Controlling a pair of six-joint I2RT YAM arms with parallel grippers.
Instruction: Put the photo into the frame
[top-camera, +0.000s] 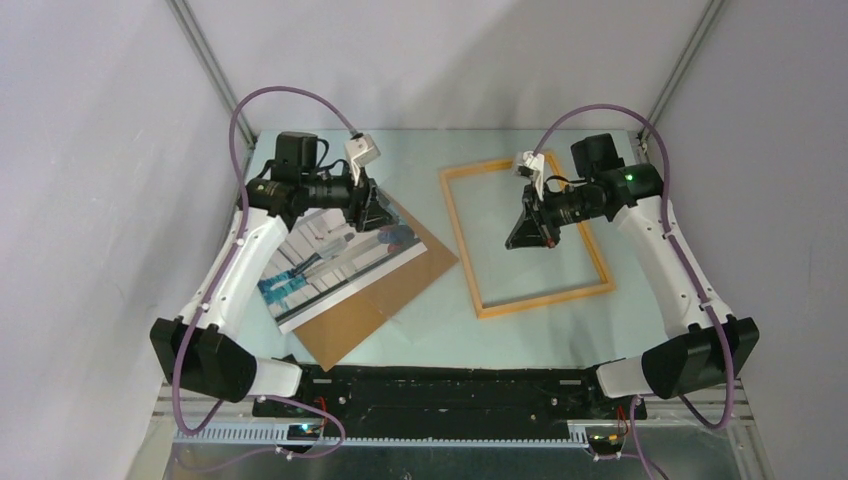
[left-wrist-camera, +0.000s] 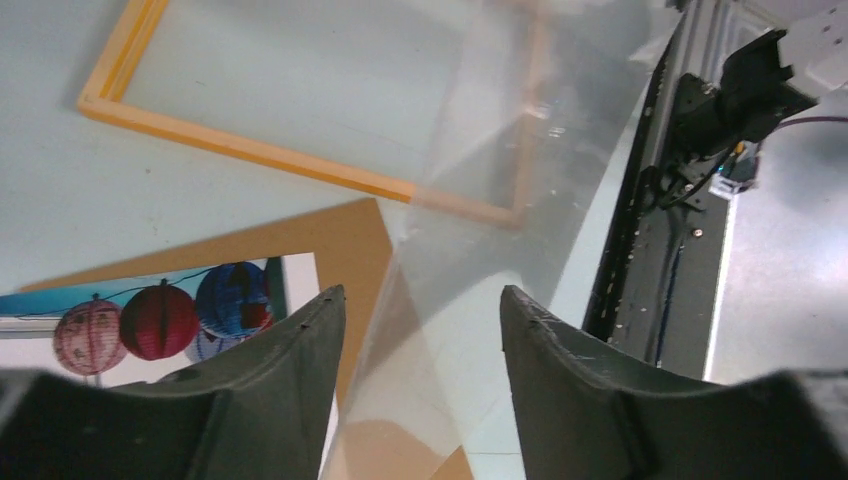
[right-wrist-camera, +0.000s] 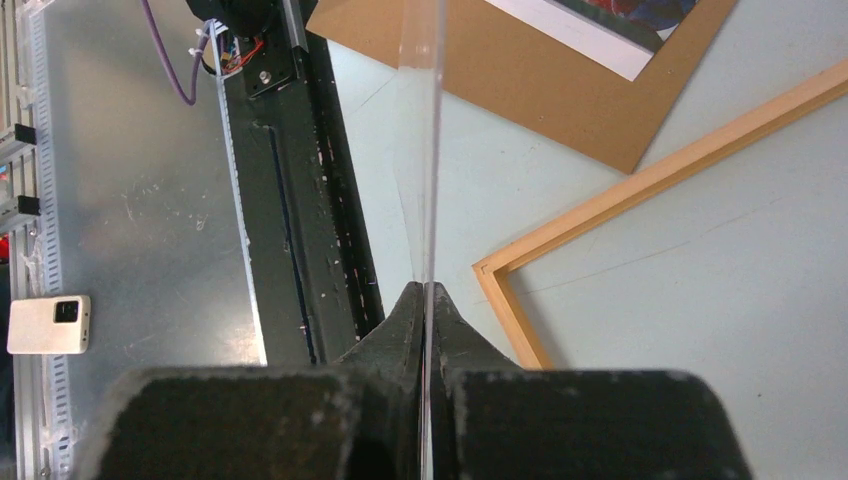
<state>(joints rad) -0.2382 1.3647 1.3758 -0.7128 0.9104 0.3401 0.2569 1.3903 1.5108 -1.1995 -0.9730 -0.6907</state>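
The photo (top-camera: 330, 265) lies face up on a brown backing board (top-camera: 395, 290) at the left; its red and blue lanterns show in the left wrist view (left-wrist-camera: 160, 320). The orange-yellow frame (top-camera: 545, 300) lies flat to the right, with only table inside it. My right gripper (right-wrist-camera: 426, 295) is shut on a clear pane (right-wrist-camera: 430, 150), seen edge-on, and hovers over the frame (right-wrist-camera: 640, 185). My left gripper (left-wrist-camera: 422, 310) stands open above the board's far corner. The clear pane (left-wrist-camera: 480, 260) passes between its fingers, and neither finger touches it.
The black base rail (top-camera: 450, 385) runs along the near table edge. A small white device (right-wrist-camera: 48, 323) lies on the metal plate beyond the rail. Grey walls close in the table on three sides.
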